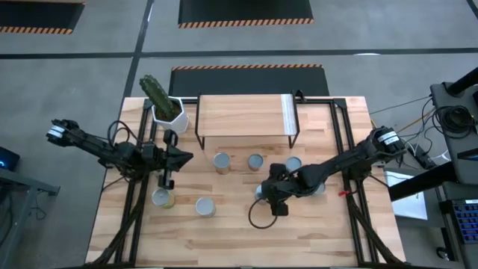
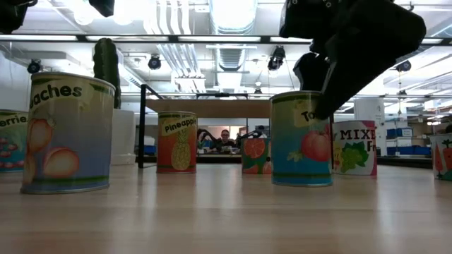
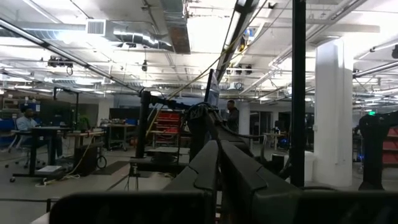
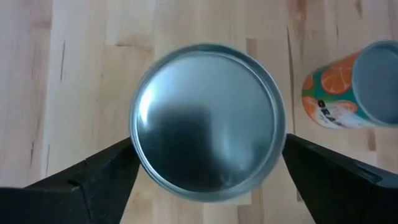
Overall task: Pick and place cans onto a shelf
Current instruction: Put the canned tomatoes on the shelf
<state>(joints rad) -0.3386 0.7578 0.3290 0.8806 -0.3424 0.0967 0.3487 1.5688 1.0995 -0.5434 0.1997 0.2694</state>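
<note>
Right gripper [image 4: 208, 165] with fingers spread wide on either side of a silver-topped round tin can [image 4: 207, 121] standing on the wooden table [image 4: 81, 74], not clamped, left gripper [image 1: 179, 157] clenched empty beside the white cactus pot [image 1: 169, 113], light wooden shelf [image 1: 243, 116] behind

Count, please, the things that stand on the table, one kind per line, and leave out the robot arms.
Cans: 7
Shelf: 1
Potted cactus: 1
Total: 9
</note>
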